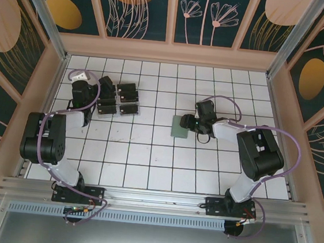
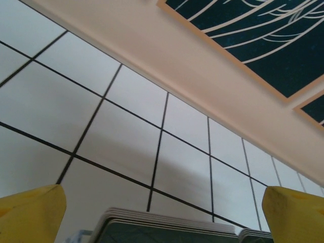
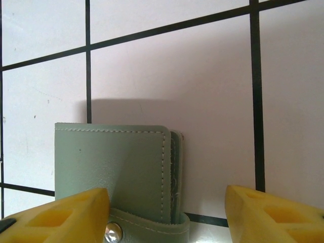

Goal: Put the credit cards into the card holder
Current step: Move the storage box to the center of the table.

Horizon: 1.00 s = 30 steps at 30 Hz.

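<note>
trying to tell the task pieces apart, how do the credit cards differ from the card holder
Colour: the credit cards are black, the card holder sage green. Number: several cards, one holder. Place: the cards sit far left by the open left gripper; the holder lies mid-table between the open right gripper's fingers. Both are small rectangles.

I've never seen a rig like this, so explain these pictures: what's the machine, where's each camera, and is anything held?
Two robot arms are bolted to a white tiled table. One picture looks down from above; the other two come from cameras on the wrists, so the yellow fingers there are each arm's own. The left pincer hangs open over the black credit cards. The right pincer is open at the green card holder, which lies flat on the table. Nothing is held.
</note>
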Each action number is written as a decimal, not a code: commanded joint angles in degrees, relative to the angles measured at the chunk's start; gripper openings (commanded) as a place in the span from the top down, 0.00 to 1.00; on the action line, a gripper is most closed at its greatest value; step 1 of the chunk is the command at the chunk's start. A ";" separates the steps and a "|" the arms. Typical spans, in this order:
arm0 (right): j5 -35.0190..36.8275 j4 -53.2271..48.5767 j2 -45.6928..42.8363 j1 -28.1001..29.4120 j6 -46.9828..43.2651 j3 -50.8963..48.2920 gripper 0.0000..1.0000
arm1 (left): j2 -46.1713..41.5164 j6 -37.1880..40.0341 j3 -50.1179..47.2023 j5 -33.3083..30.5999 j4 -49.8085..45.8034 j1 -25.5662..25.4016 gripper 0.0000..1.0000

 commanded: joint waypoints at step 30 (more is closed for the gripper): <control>-9.35 9.77 -2.79 -0.46 6.66 -7.12 0.76 | 2.38 -11.49 -9.27 8.40 18.95 -2.76 0.02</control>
